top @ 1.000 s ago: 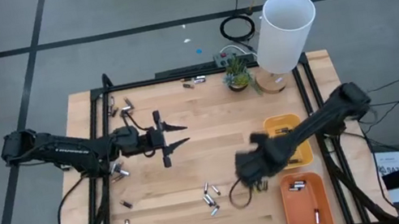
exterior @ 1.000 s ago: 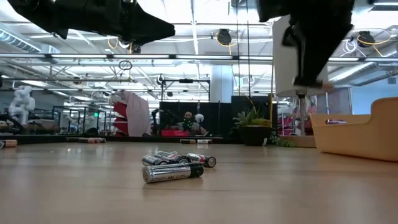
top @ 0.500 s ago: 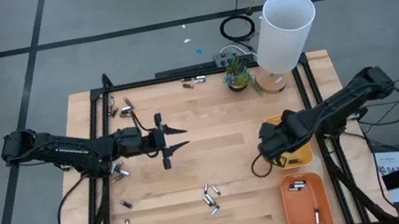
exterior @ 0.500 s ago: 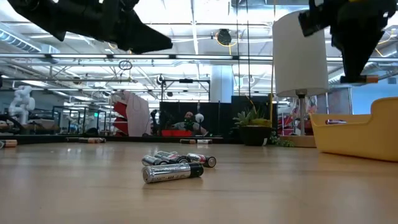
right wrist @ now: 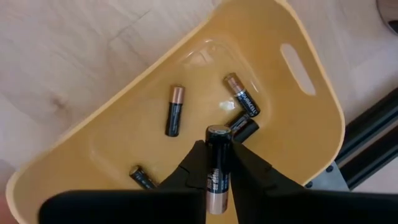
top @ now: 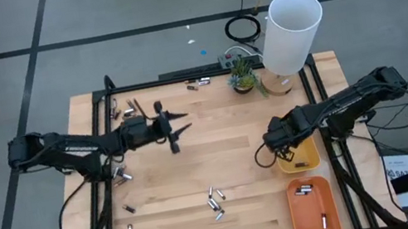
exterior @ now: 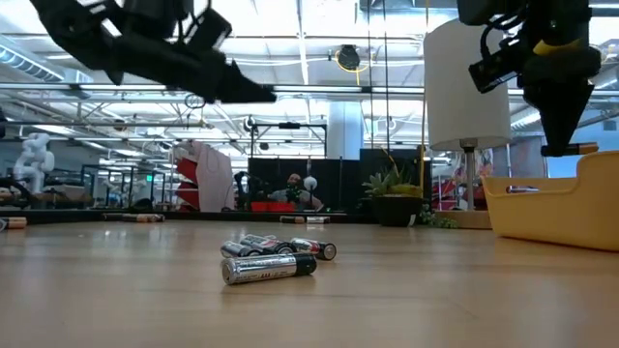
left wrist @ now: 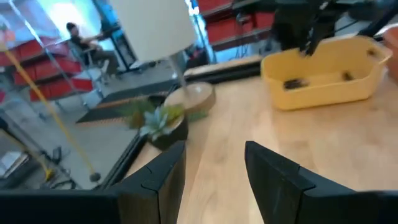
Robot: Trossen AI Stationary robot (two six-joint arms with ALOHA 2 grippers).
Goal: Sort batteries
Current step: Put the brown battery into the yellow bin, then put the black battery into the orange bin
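Observation:
Several small batteries [top: 215, 203] lie loose on the wooden table, the nearest cluster [exterior: 271, 261] resting on its sides; others lie near the left rail [top: 121, 177]. My right gripper [top: 281, 140] hangs over the yellow tray [top: 302, 157], shut on a black, copper-ended battery [right wrist: 217, 168]. Several more black batteries [right wrist: 175, 110] lie in the tray's bottom. My left gripper [top: 178, 127] is open [left wrist: 214, 168], raised above the far left part of the table and holding nothing. My right gripper pinches the black battery between its two fingers [right wrist: 194, 163], on its body between the ends. The fingers come from above, pointing down into the yellow tray. The battery lies across them, lifted clear, its dark end [right wrist: 218, 132] sticking out past the fingers.
An orange tray [top: 313, 205] holding a few batteries sits at the near right corner. A tall white lamp shade [top: 290, 32], a small potted plant [top: 242, 74] and more loose batteries [top: 199, 83] stand along the far edge. Black rails frame the table.
My right gripper, shut on the battery, has travelled from beside the near battery cluster toward the table's right and far side, ending above the yellow tray. My left gripper has shifted a little toward the far edge and turned slightly, staying open.

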